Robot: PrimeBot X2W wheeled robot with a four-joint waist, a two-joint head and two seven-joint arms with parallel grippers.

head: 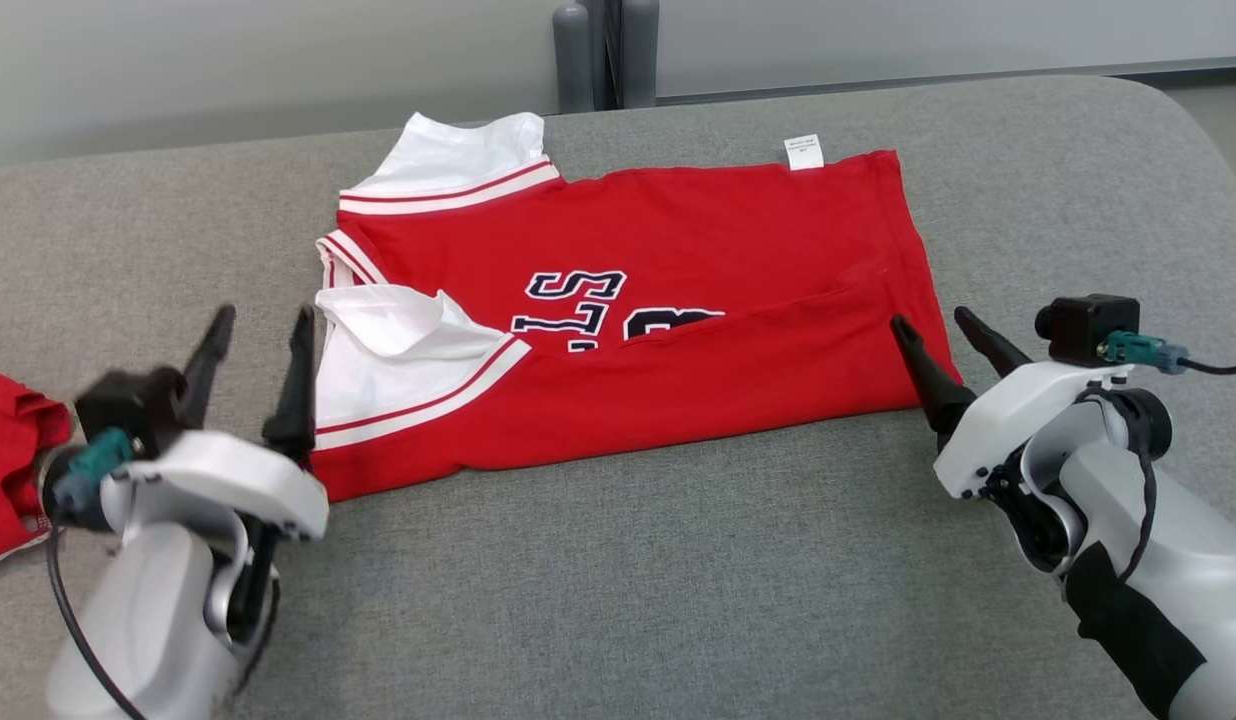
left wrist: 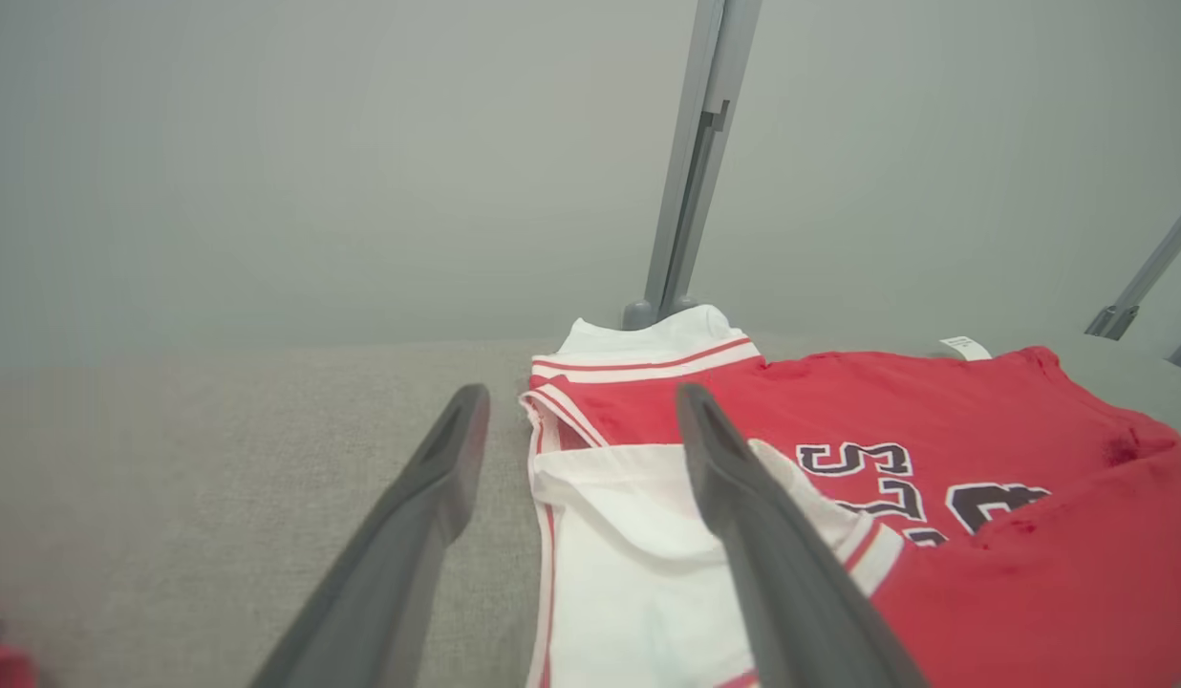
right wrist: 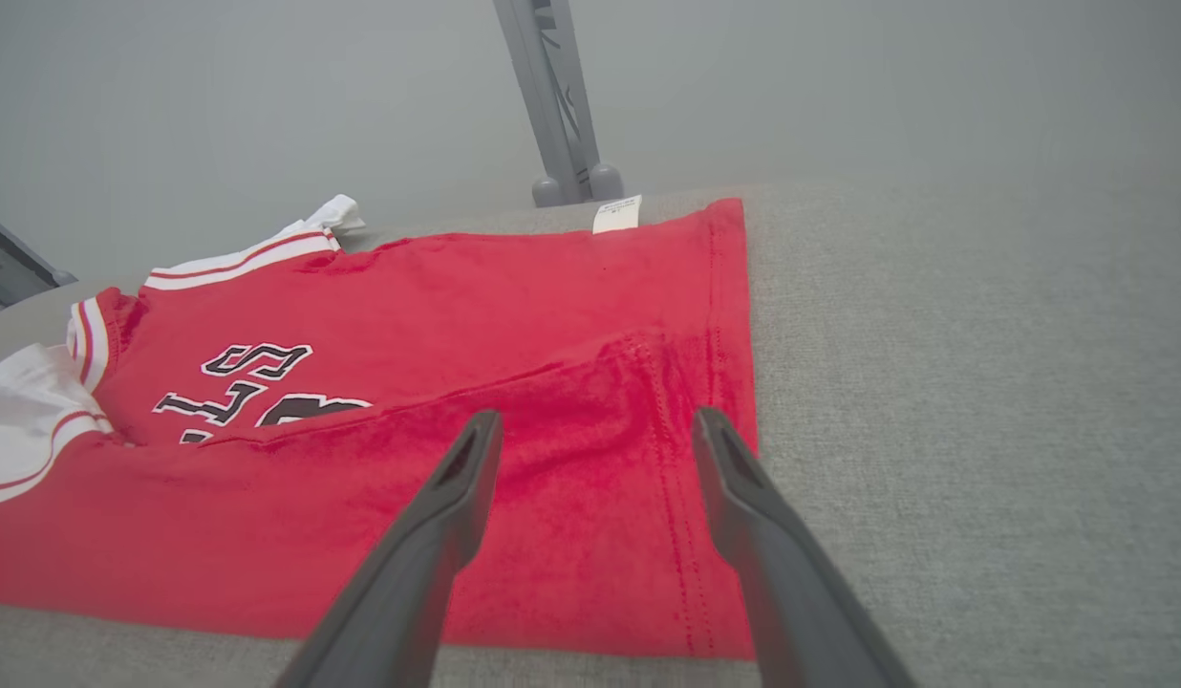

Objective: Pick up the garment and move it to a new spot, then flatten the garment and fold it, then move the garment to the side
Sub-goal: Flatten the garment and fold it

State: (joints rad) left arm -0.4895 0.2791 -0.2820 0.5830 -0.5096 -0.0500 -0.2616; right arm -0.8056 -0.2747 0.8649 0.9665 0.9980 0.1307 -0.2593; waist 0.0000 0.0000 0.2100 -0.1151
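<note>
The garment (head: 678,300), a red jersey with white sleeves and dark lettering, lies on the grey padded table (head: 678,560) with its near long edge folded over the print. My left gripper (head: 263,320) stands open beside the jersey's left end, its right finger close to the white sleeve (head: 398,345). Open as well, my right gripper (head: 938,325) sits at the jersey's right hem. In the left wrist view the garment (left wrist: 934,459) spreads to the right of my open left gripper (left wrist: 583,401). In the right wrist view my open right gripper (right wrist: 598,425) hovers over the garment (right wrist: 514,382) near its hem.
Another red cloth (head: 8,470) lies at the table's far left edge. Grey posts (head: 603,50) rise behind the table against a pale wall. A white label (head: 804,152) sticks out at the jersey's far edge. Bare grey table lies in front of the jersey.
</note>
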